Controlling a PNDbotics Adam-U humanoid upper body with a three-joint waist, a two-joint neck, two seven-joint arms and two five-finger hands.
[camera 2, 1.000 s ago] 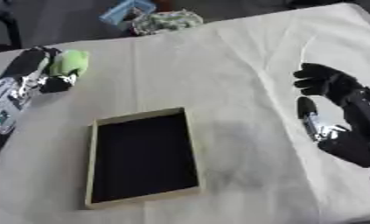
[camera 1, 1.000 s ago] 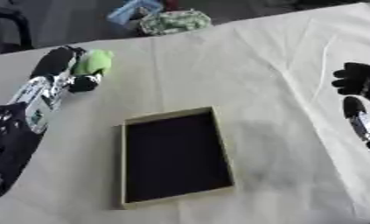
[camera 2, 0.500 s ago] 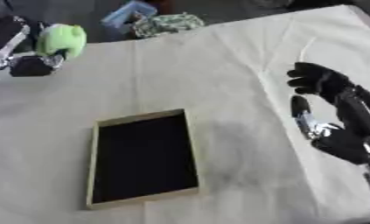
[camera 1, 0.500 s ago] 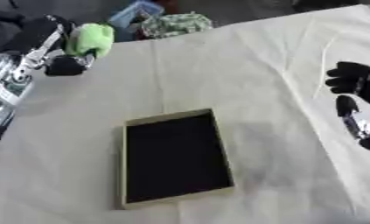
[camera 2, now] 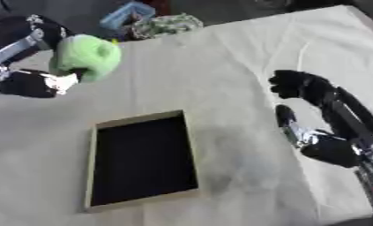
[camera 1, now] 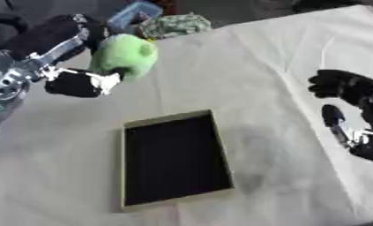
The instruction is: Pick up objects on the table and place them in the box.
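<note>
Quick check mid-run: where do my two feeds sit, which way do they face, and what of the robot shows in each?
Left eye view: in the head, looking down at the cloth-covered table; left hand holds the green plush toy above the box.
Right eye view: beside it, facing the same way; right hand rests at the right edge, more of its arm visible.
Both share the toy, box and both hands.

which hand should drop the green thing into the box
The left hand. Its fingers are already curled round the green soft object, held above the cloth just up-left of the dark box. The right hand sits at the table's right side, holding nothing.
</note>
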